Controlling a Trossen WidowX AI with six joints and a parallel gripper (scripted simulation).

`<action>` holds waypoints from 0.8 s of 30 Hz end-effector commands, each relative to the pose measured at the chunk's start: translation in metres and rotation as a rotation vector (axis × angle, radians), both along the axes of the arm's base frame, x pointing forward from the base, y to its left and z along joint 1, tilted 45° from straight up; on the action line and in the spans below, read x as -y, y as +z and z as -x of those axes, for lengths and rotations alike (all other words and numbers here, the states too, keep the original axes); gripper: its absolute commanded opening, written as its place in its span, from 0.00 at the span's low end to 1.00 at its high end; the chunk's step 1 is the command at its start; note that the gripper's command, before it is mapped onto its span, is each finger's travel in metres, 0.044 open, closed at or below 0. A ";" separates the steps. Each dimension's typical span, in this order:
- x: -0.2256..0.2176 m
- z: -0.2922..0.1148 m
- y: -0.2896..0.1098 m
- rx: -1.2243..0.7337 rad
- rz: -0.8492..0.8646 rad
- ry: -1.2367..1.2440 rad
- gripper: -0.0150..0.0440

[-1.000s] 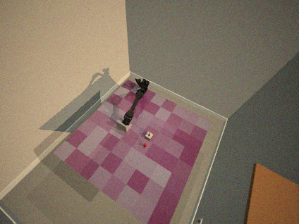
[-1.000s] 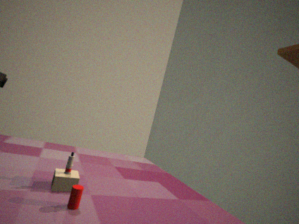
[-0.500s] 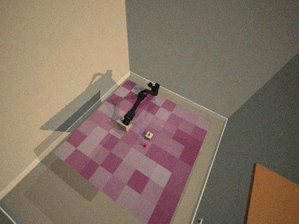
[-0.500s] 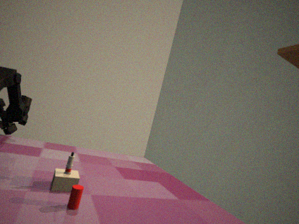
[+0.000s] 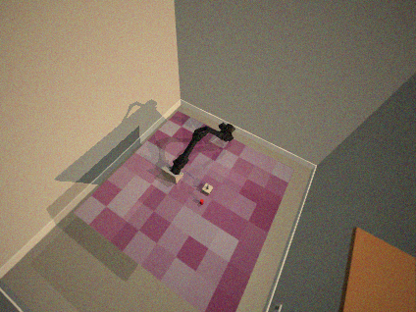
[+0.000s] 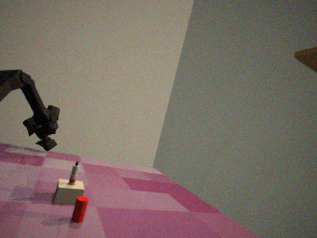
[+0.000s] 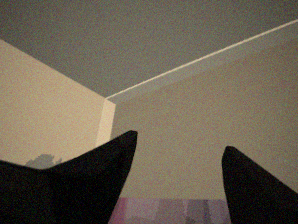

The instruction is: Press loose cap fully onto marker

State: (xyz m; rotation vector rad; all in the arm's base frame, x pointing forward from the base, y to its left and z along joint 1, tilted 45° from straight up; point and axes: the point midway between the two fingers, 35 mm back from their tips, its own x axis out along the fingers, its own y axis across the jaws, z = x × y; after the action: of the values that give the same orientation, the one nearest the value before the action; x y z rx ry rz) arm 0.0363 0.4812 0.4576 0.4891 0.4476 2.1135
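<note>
arm [image 5: 192, 147]: rises from its base, elbow bent, forearm reaching out level, well above the surface
wrist [image 6: 42, 121]: pitched down a little, I think; exterior view is dim
gripper [image 7: 177, 172]: you're about half open, nothing between the fingers
tips: pointing down toward the floor by the table's far edge

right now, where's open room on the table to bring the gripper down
Open checkered table lies right of the red cap and holder block. It is tight only where the cap stands just in front of the block holding the marker. The open, empty-handed gripper hangs far left.
</note>
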 end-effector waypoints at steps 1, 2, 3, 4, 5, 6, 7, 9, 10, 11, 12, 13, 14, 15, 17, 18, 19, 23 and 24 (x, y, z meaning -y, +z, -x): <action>0.004 -0.043 -0.009 0.024 0.013 -0.129 0.65; 0.003 -0.058 -0.017 0.023 0.032 -0.162 0.65; 0.003 -0.073 -0.025 0.021 0.052 -0.195 0.65; 0.004 -0.088 -0.033 0.020 0.071 -0.229 0.65; 0.005 -0.103 -0.042 0.017 0.091 -0.262 0.65; 0.006 -0.118 -0.050 0.015 0.111 -0.295 0.65; 0.009 -0.133 -0.058 0.011 0.131 -0.327 0.65; 0.015 -0.162 -0.075 0.004 0.171 -0.392 0.65; 0.019 -0.177 -0.084 0.000 0.191 -0.424 0.65; 0.024 -0.191 -0.092 -0.005 0.211 -0.455 0.65; 0.028 -0.203 -0.100 -0.009 0.229 -0.484 0.65; 0.033 -0.213 -0.106 -0.013 0.244 -0.506 0.65; 0.036 -0.221 -0.111 -0.016 0.255 -0.524 0.65; 0.038 -0.227 -0.115 -0.019 0.265 -0.537 0.65; 0.044 -0.238 -0.123 -0.026 0.289 -0.561 0.65; 0.048 -0.246 -0.130 -0.031 0.308 -0.578 0.65; 0.053 -0.256 -0.138 -0.039 0.333 -0.599 0.65; 0.086 -0.305 -0.179 -0.086 0.459 -0.702 0.65; 0.095 -0.314 -0.188 -0.098 0.486 -0.723 0.65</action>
State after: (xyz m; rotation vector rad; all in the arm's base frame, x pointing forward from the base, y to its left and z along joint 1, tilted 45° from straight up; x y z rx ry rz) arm 0.3130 0.4143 0.3057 0.3969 0.6193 1.3636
